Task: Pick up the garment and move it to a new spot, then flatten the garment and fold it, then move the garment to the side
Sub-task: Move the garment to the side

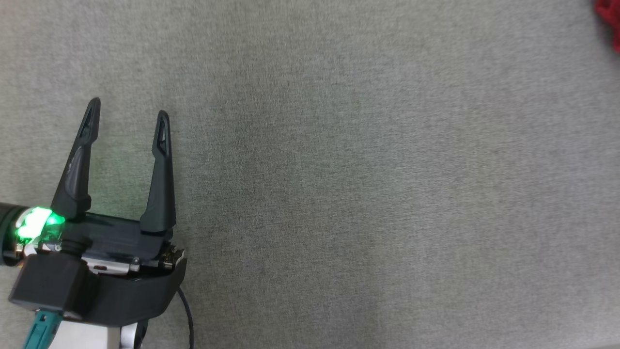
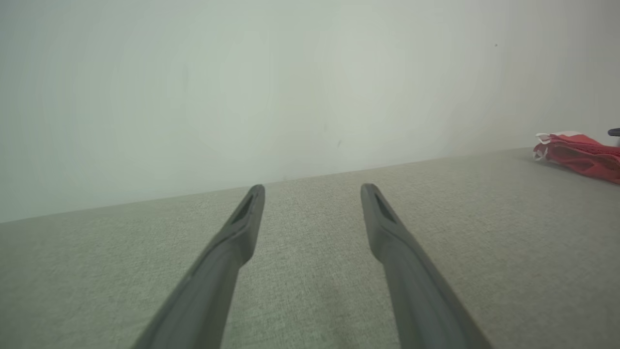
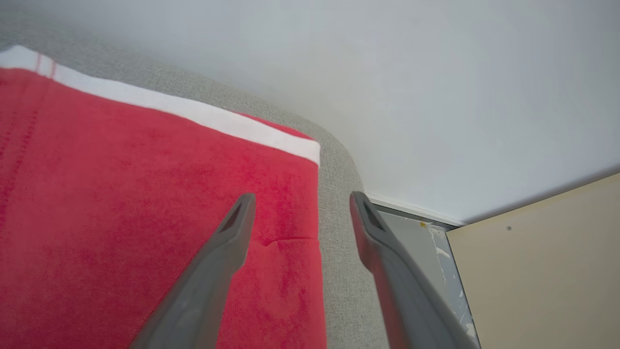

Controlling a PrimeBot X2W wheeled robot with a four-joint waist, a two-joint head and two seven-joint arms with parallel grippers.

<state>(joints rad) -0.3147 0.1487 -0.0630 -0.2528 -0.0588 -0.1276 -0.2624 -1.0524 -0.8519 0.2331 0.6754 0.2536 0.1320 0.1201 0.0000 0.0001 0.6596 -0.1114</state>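
Note:
The garment [image 3: 121, 203] is red with a white band along one edge. It lies folded flat on the grey fabric surface [image 3: 334, 203], close to that surface's rounded corner. My right gripper [image 3: 300, 203] stands open just over the garment's right edge, nothing between its fingers. In the head view a sliver of the red garment [image 1: 609, 22] shows at the top right corner. My left gripper [image 1: 128, 109] is open and empty at the lower left, far from it. The left wrist view has the garment [image 2: 579, 156] at the far right, past the open left gripper [image 2: 312, 191].
The grey fabric surface [image 1: 339, 184] spreads wide across the head view. A pale wall [image 2: 242, 87] rises behind its far edge. Beyond the corner by the garment are a beige panel [image 3: 547, 271] and a strip of floor [image 3: 436, 252].

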